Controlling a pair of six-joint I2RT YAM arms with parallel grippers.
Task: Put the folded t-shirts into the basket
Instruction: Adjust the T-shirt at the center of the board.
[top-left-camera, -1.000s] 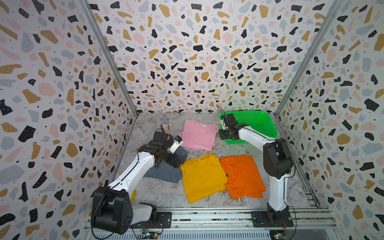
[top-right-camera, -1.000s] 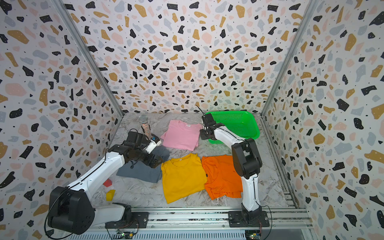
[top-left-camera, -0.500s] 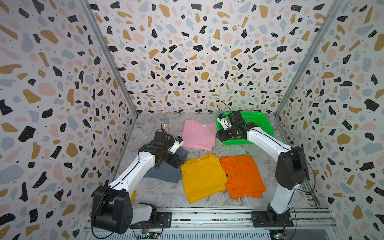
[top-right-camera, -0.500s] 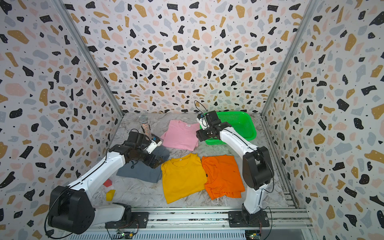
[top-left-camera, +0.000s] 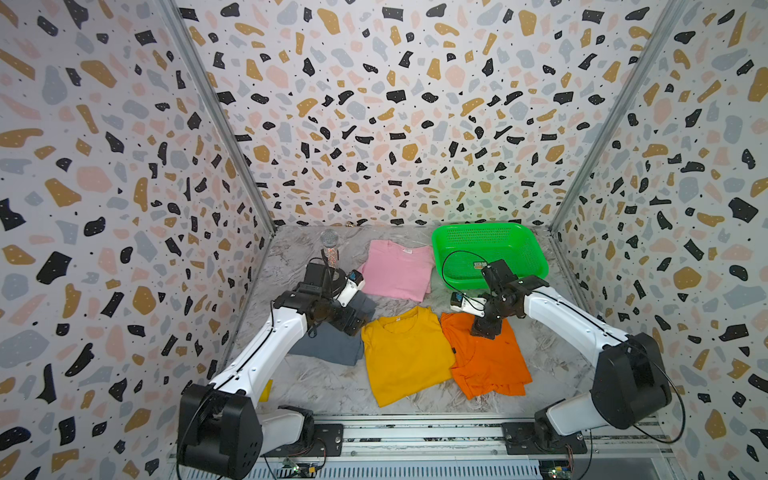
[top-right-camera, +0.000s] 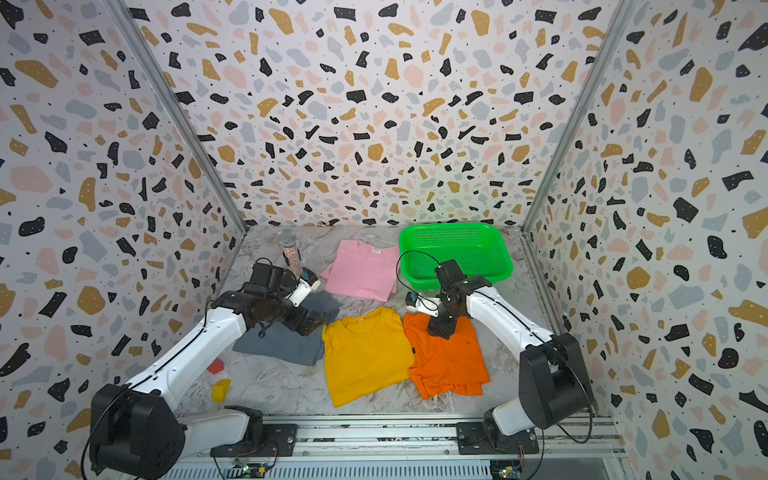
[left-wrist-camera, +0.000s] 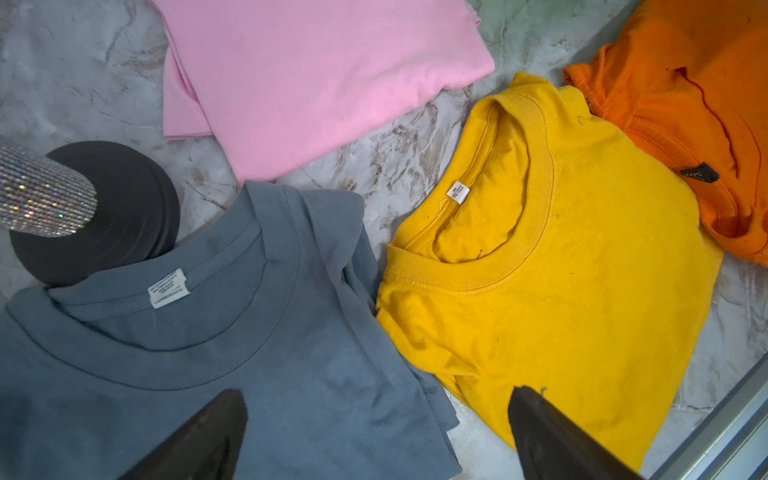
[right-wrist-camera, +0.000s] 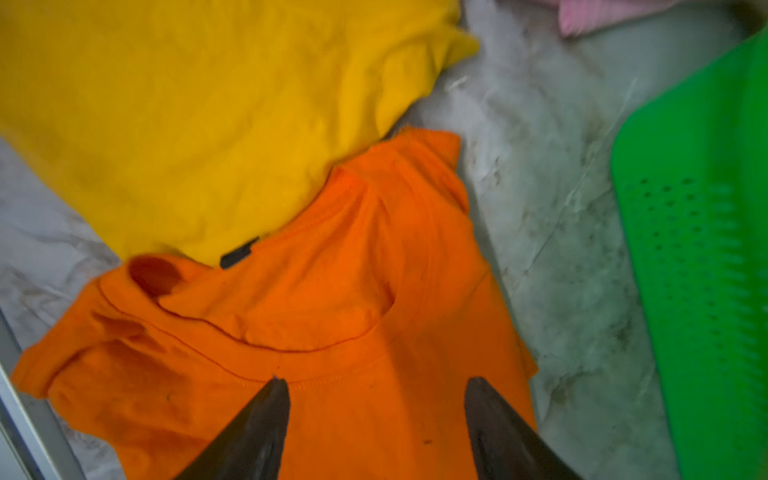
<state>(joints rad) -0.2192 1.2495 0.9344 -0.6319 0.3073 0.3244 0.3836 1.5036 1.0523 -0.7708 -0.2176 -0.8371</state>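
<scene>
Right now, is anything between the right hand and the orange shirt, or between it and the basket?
Nothing visible. The open right hand hangs directly over the orange shirt; only bare tabletop lies between shirt and basket.

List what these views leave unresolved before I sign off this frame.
- Grey t-shirt: the left arm covers much of it in both top views.
- Label in the basket: too small to read in a top view; the right wrist view's edge cuts the basket off.
- Glittery microphone: cut off by the left wrist view's edge.
</scene>
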